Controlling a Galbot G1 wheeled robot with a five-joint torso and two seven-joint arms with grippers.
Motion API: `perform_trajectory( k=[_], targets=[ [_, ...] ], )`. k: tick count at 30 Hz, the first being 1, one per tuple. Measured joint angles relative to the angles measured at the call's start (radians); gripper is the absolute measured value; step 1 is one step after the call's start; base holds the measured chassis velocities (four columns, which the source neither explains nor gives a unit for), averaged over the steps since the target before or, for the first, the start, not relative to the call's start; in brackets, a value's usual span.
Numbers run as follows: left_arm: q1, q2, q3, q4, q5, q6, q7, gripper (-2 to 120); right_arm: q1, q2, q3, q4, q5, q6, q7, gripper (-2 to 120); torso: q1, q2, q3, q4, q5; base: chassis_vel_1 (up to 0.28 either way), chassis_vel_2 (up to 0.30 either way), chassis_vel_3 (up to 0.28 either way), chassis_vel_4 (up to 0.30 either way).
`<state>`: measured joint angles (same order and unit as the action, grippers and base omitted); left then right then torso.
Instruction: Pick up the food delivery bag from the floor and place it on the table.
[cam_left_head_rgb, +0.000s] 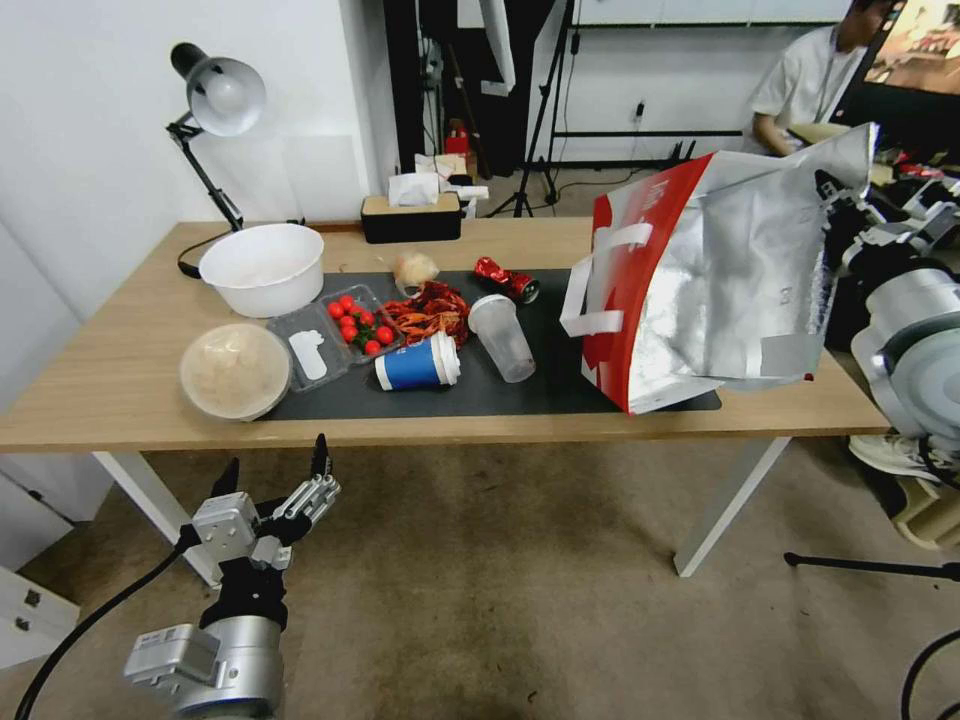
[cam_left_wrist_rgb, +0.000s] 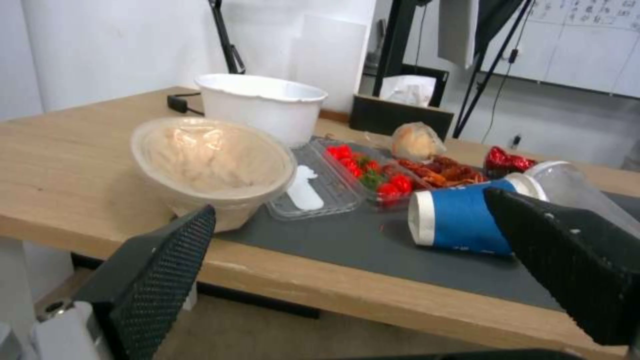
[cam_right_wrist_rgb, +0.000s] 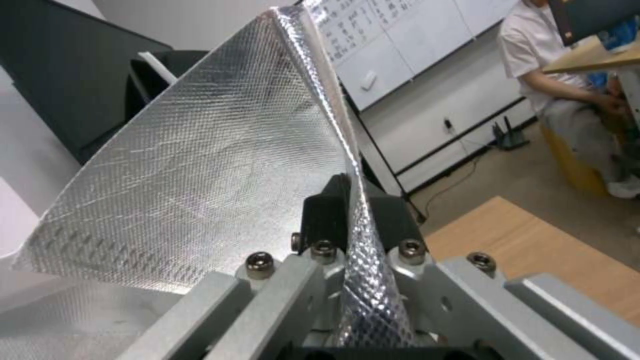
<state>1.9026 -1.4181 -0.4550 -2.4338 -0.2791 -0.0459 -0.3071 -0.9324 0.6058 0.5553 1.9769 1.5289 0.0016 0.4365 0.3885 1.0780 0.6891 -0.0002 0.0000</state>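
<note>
Foil edge pinched tight in the right gripper (cam_right_wrist_rgb: 357, 220), both pads pressed on the upper rim of the food delivery bag (cam_left_head_rgb: 715, 275). That bag sits on the right end of the table (cam_left_head_rgb: 110, 375), base partly on the dark grey mat (cam_left_head_rgb: 500, 385), and it leans over toward the right, open mouth and silver lining facing the gripper, long axis rising tilted. White strap handles (cam_left_head_rgb: 600, 280) hang on its left face. Low in front of the table, the left gripper (cam_left_head_rgb: 275, 480) hangs with fingers spread apart, holding nothing.
</note>
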Motion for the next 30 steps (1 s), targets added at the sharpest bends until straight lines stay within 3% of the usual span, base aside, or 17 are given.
perform_trajectory(
  k=[18,30],
  targets=[
    [0.009,-0.007,0.004,-0.002,0.011,-0.008,0.004,100,0.053,-0.006,-0.026,-0.059,0.027,-0.049,0.028,0,0.0,0.0,0.0,0.0,0.0,0.0,0.0,0.0,0.0],
    [0.014,-0.008,0.008,-0.002,0.016,-0.012,0.011,100,0.07,-0.016,-0.034,-0.072,-0.005,-0.034,0.004,48,0.0,0.0,0.0,0.0001,-0.0001,0.0,0.0,0.0,0.0]
  ],
)
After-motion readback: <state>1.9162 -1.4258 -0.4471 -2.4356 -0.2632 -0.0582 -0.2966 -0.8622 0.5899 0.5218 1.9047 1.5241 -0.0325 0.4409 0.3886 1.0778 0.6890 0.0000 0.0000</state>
